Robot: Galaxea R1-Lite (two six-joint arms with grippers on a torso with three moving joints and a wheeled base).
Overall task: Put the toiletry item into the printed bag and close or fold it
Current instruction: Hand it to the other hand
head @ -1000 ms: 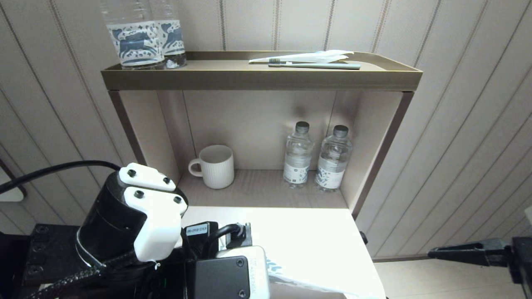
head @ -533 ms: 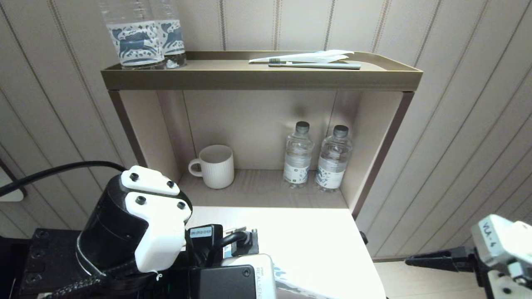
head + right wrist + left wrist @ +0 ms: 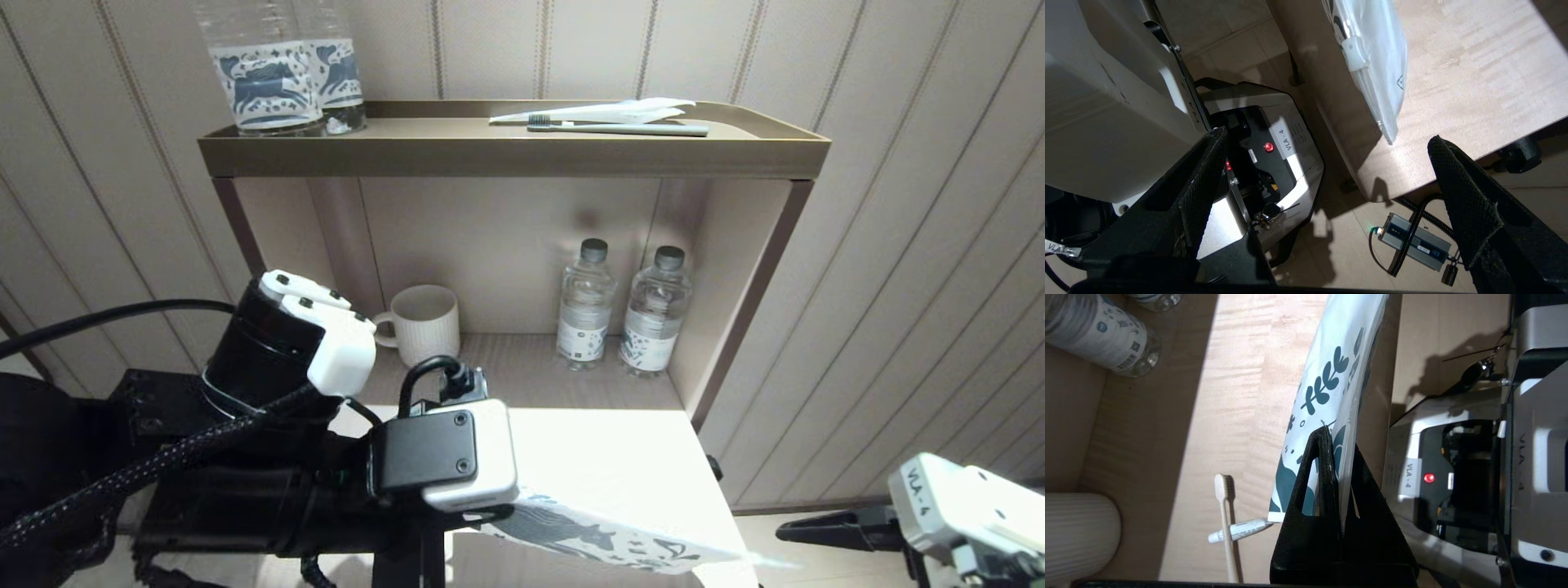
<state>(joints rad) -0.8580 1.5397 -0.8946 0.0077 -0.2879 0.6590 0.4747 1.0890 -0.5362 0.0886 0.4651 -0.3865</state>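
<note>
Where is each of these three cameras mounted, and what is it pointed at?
Head view: on the robot's head, looking forward and down at the shelf unit; both arms show.
Left wrist view: behind the left claw, shut on the printed bag over the tabletop.
Right wrist view: behind the open right claw, facing the floor and table edge.
All three views show the bag.

Left arm (image 3: 277,367): black cylindrical joint housing capped by white moulded covers with black screw heads. Braided black cable runs along it; a smooth black cable arcs in behind.
Wrist camera block (image 3: 445,453) just past that housing: black faceplate with corner screws on a white body, a looped black cable plugged in on top.
Left end effector (image 3: 1331,486): matte black triangular fingers with cut-out windows.
Right end effector (image 3: 1327,196): black fingers with cross-hatched pads (image 3: 1461,192); white wrist casing (image 3: 955,502) lettered "VLA-4".
Base (image 3: 1274,151), seen beyond the right end effector: grey and black shell, red lit button, "VLA-4" label.
</note>
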